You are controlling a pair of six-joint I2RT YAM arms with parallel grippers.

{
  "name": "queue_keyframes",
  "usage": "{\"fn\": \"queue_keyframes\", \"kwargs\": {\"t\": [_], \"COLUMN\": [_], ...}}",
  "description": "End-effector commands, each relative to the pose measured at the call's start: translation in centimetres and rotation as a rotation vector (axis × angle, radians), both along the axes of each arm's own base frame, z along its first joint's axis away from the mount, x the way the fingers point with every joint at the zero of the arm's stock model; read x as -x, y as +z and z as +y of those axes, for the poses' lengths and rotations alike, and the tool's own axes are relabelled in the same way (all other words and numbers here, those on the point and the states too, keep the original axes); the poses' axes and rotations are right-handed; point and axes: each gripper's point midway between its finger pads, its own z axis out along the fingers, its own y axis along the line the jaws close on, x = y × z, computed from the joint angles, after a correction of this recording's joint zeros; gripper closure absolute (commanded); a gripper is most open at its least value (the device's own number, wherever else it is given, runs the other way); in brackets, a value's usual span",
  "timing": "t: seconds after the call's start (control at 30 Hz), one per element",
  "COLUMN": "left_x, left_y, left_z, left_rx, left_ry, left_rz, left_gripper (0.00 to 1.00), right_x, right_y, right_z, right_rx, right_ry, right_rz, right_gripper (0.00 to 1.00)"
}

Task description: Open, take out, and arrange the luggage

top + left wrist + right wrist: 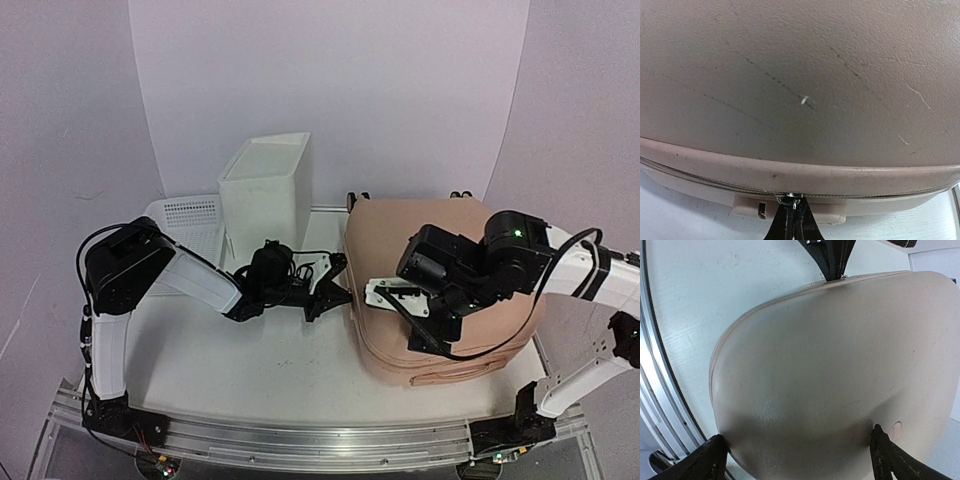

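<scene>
White tabletop [250, 370] underneath everything, edged nearest by a ribbed aluminium rail [300, 435]. Just beyond, on the right half, lies the large peach-pink hard-shell suitcase [380, 230]: flat, shell upward, seam zipped shut, so not yet opened. Reaching in from the left at seam height comes the left gripper [791, 217], pressed together and pinching the small metal zipper pull [788, 200]. Held low and level, probably so as to drag the slider along the curved track. Hovering over the lid, the right gripper [795, 460], with fingers [890, 457] spread wide to either side of the rounded shell. Cannot tell whether touching; likely poised to steady the case against the tug. Farther back on the left, well apart from the work, a tall white plastic box [265, 190] standing upright, and just beside it a white mesh basket [185, 215]. Behind all, pale lilac backdrop.
</scene>
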Motion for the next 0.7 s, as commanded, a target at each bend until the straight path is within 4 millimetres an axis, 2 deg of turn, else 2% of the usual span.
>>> {"fn": "queue_keyframes", "kwargs": {"t": [0.0,0.17,0.2,0.37,0.57,0.67], "left_x": [0.4,1.2,1.4,2.6,6.3,8.3], "left_y": [2.5,2.7,2.9,3.3,5.4,5.3], "left_z": [0.0,0.2,0.3,1.3,3.5,3.7], "left_rx": [0.024,0.031,0.031,0.026,0.033,0.024], "left_ry": [0.001,-0.047,-0.056,-0.063,-0.086,-0.093], "left_rz": [-0.024,-0.005,-0.004,0.018,0.009,0.049], "left_gripper": [1.0,1.0,1.0,1.0,1.0,1.0], "right_x": [-0.6,-0.6,-0.9,-2.7,-6.9,-8.3], "right_y": [-0.7,-4.0,-4.4,-4.9,-6.1,-7.0], "right_z": [-4.8,-7.2,-7.1,-3.4,-2.8,-1.7], "right_rx": [0.215,0.353,0.354,0.159,0.09,0.07], "right_ry": [0.102,0.1,0.087,-0.027,-0.23,-0.315], "right_rz": [-0.101,-0.111,-0.117,-0.115,-0.103,-0.087], "right_gripper": [0.02,0.02,0.02,0.02,0.02,0.02]}}
